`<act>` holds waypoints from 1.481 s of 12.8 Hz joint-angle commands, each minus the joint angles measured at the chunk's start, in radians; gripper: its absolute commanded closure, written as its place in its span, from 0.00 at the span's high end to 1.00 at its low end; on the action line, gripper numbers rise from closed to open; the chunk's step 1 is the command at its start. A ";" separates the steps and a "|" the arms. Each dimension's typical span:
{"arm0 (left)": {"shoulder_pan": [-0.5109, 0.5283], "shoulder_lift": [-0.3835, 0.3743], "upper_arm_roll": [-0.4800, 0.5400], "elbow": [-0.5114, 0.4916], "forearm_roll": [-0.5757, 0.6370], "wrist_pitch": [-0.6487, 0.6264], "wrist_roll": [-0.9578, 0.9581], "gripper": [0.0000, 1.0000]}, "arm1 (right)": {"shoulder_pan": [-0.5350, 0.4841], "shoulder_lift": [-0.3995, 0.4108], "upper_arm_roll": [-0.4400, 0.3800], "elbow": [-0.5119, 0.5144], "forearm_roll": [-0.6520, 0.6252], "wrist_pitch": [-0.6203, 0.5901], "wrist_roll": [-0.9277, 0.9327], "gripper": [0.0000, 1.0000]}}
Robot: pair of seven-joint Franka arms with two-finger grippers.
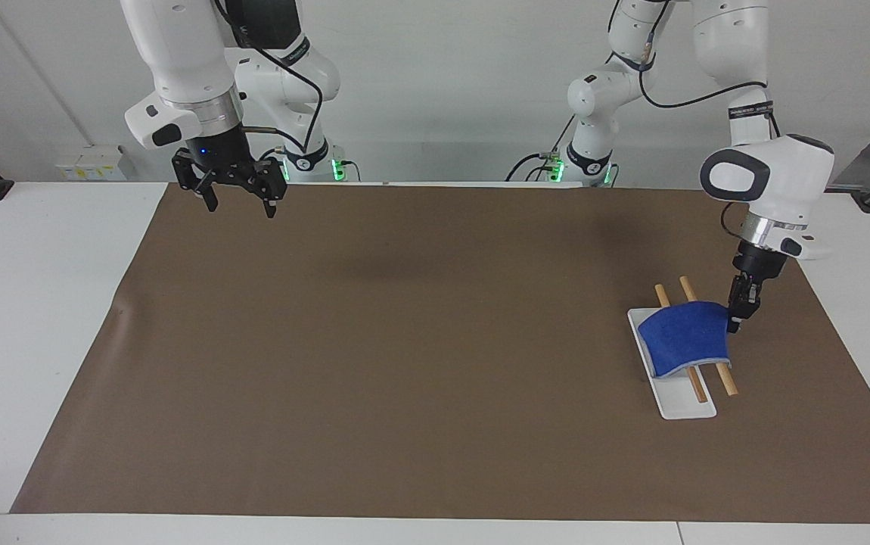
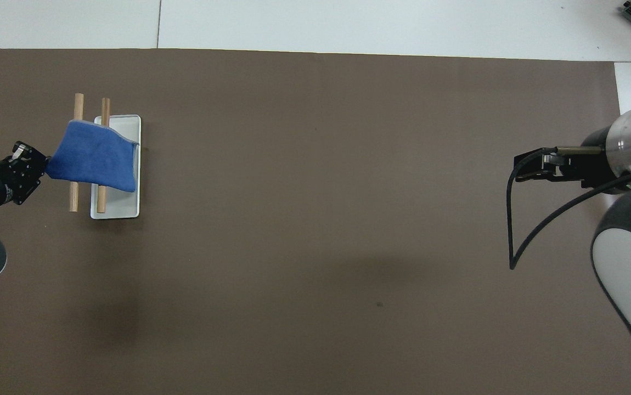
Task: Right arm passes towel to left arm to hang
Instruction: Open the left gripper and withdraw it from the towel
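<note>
The blue towel (image 1: 688, 337) (image 2: 96, 163) lies draped over two wooden rods (image 1: 711, 378) (image 2: 78, 104), one over a white tray (image 1: 681, 401) (image 2: 123, 211) and one beside it, near the left arm's end of the table. My left gripper (image 1: 734, 325) (image 2: 44, 164) is shut on the towel's corner beside the rods, some way above the mat. My right gripper (image 1: 238, 206) hangs open and holds nothing, high over the mat's edge nearest the robots, at the right arm's end. In the overhead view it shows along with its wrist and cable.
A brown mat (image 1: 405, 341) (image 2: 321, 219) covers most of the white table (image 1: 26, 303). A black cable (image 2: 513, 230) loops down from the right wrist.
</note>
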 commanded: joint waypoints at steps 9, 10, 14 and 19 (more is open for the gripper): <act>0.006 0.010 -0.004 -0.037 -0.011 0.012 0.013 0.00 | -0.022 -0.002 0.014 0.014 0.030 -0.067 -0.057 1.00; 0.006 0.010 -0.004 -0.037 -0.011 0.012 0.011 0.00 | -0.022 -0.004 0.014 0.014 0.030 -0.071 -0.057 1.00; 0.006 0.010 -0.004 -0.035 -0.011 0.009 0.020 0.49 | -0.022 -0.005 0.014 0.014 0.030 -0.078 -0.057 1.00; 0.027 0.025 -0.004 0.020 -0.011 -0.037 0.123 0.59 | -0.020 -0.013 0.015 0.010 0.030 -0.079 -0.053 1.00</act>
